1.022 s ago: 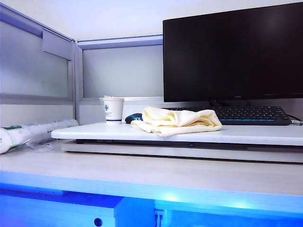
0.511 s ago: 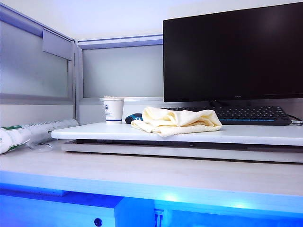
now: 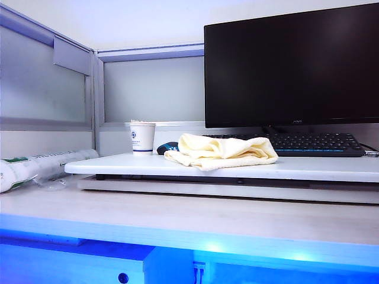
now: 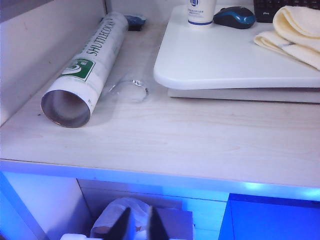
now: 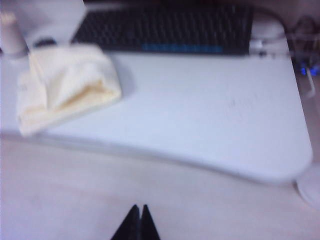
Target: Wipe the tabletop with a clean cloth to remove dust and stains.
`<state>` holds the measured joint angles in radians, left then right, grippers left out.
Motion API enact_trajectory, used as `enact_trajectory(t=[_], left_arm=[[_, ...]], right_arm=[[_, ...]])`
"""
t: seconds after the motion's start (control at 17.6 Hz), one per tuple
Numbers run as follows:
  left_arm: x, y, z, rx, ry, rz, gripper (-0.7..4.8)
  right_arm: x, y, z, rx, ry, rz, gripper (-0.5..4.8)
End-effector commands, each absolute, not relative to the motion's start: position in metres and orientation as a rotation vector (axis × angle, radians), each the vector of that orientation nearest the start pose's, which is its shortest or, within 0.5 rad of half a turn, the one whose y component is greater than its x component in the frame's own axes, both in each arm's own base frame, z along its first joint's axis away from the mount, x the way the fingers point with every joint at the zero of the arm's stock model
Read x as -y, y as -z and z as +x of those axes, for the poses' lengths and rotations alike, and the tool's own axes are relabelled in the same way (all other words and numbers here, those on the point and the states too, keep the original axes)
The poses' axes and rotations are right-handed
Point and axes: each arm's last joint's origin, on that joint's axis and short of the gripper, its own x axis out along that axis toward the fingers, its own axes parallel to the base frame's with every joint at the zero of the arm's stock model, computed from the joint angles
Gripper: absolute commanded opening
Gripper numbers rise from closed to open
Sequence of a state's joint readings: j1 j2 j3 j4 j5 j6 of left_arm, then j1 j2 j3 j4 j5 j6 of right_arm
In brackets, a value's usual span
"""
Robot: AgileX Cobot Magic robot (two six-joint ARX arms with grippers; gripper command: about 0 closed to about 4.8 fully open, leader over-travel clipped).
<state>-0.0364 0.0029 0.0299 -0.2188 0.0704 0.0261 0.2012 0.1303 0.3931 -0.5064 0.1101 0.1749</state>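
Note:
The cloth (image 3: pixel 220 151), a folded cream-yellow towel, lies on the white tabletop (image 3: pixel 308 167) in front of the keyboard. It also shows in the left wrist view as cloth (image 4: pixel 295 30) on the tabletop (image 4: pixel 225 55), and in the right wrist view as cloth (image 5: pixel 65 85) on the tabletop (image 5: pixel 210 120). My left gripper (image 4: pixel 138 214) hangs below the desk's front edge, open with nothing between its fingers. Over the beige desk, short of the tabletop's rounded edge, my right gripper (image 5: pixel 139 207) is shut and empty. Neither gripper shows in the exterior view.
A black monitor (image 3: pixel 290 65) and keyboard (image 3: pixel 320 144) stand behind the cloth. A paper cup (image 3: pixel 142 138) and a blue mouse (image 4: pixel 234 16) sit at the tabletop's left end. A shuttlecock tube (image 4: pixel 87 70) and a clear lid (image 4: pixel 131 89) lie on the beige desk (image 3: pixel 177 219).

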Motion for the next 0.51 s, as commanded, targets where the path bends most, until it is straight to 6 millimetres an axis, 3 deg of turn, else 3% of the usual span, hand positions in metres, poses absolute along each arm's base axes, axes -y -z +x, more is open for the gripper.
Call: enact_trajectory(t=[0.06, 0.28, 0.51], left_arm=[[0.005, -0.15, 0.094, -0.212, 0.11, 0.049, 0.12], [0.006, -0.15, 0.094, -0.212, 0.116, 0.049, -0.06], [0.005, -0.15, 0.094, -0.213, 0.106, 0.05, -0.06]], right_arm=[[-0.014, -0.193, 0.091, -0.234, -0.062, 0.138, -0.08], [-0.001, -0.175, 0.096, -0.275, -0.037, 0.141, -0.08], [0.0, -0.14, 0.097, -0.396, -0.018, 0.118, -0.08]])
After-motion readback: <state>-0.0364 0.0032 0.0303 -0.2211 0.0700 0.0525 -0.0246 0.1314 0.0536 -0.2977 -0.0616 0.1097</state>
